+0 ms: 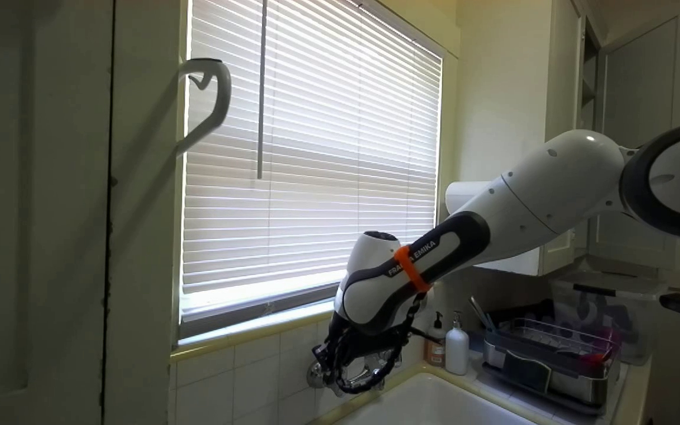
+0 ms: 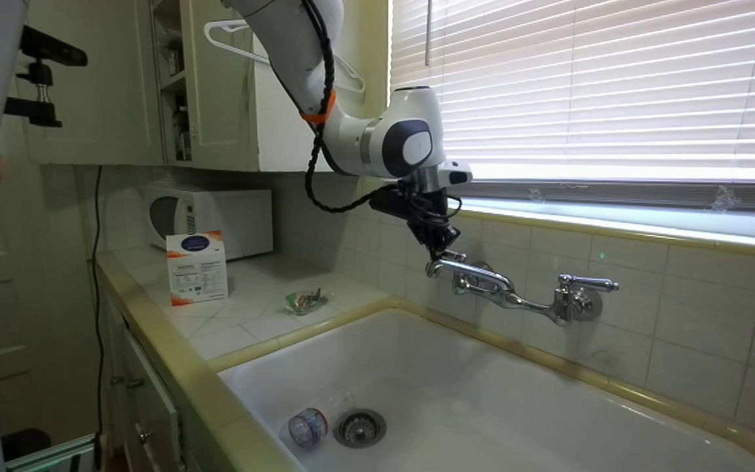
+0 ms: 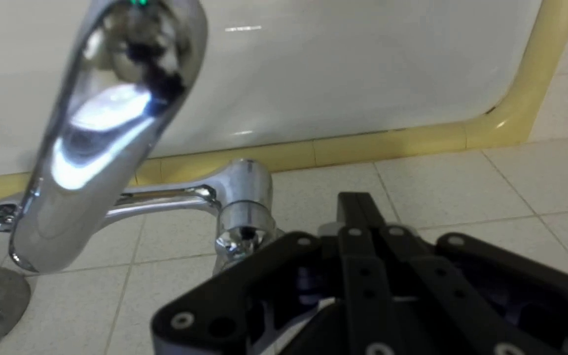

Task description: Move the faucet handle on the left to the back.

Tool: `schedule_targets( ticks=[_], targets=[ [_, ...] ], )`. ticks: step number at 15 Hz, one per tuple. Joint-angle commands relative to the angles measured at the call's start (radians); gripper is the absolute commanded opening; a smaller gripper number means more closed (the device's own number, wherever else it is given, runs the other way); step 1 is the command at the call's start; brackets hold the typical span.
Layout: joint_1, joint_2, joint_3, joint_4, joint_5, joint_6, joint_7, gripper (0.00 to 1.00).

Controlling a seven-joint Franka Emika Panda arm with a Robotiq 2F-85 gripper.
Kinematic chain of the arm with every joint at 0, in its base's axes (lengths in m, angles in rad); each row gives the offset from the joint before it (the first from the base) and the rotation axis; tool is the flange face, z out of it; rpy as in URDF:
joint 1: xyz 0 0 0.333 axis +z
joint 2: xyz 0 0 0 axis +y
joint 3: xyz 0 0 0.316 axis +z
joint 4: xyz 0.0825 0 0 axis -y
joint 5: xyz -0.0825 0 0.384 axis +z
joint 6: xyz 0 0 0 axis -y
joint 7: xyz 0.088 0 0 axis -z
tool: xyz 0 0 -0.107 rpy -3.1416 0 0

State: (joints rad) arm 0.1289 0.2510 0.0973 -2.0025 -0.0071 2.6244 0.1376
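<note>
The faucet handle (image 2: pixel 455 255) is a small silvery tap knob at the left end of the wall faucet, close beside my fingertips in an exterior view. Its silvery valve (image 3: pixel 244 236) shows in the wrist view, left of my fingers; the gripper's linkage covers part of it. My gripper (image 3: pixel 355 199) points down, its two black fingertips pressed together with nothing between them. In an exterior view the gripper (image 2: pixel 440 252) overlaps the faucet's left end; I cannot tell whether it touches the handle. In an exterior view the wrist and a black cable loop mostly hide the faucet (image 1: pixel 315 375).
The shiny spout (image 3: pixel 106 138) rises close to the camera. The right lever handle (image 2: pixel 587 282) stands farther along the tiled wall. The white sink (image 2: pixel 482 393) lies below, with a plastic bottle (image 2: pixel 308 426) in it. Soap bottles (image 1: pixel 457 348) and a dish rack (image 1: pixel 552 354) stand beside it.
</note>
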Motion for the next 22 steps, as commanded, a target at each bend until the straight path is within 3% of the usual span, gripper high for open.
schedule_targets(
  ticks=[1, 3, 4, 10, 15, 20, 22],
  targets=[
    [0.003, -0.103, 0.004, -0.033, -0.02, -0.231, -0.058, 0.0],
    [0.005, -0.185, 0.009, -0.07, -0.026, -0.378, -0.074, 0.0],
    [0.004, -0.221, 0.012, -0.078, -0.026, -0.446, -0.078, 0.21],
    [-0.028, -0.458, -0.005, -0.119, 0.0, -0.787, -0.009, 0.62],
    [-0.078, -0.586, -0.022, -0.127, -0.01, -0.929, 0.086, 0.99],
    [-0.122, -0.624, -0.026, -0.14, -0.02, -0.968, 0.158, 1.0],
    [-0.119, -0.603, -0.027, -0.114, -0.008, -0.955, 0.129, 1.0]
  ],
)
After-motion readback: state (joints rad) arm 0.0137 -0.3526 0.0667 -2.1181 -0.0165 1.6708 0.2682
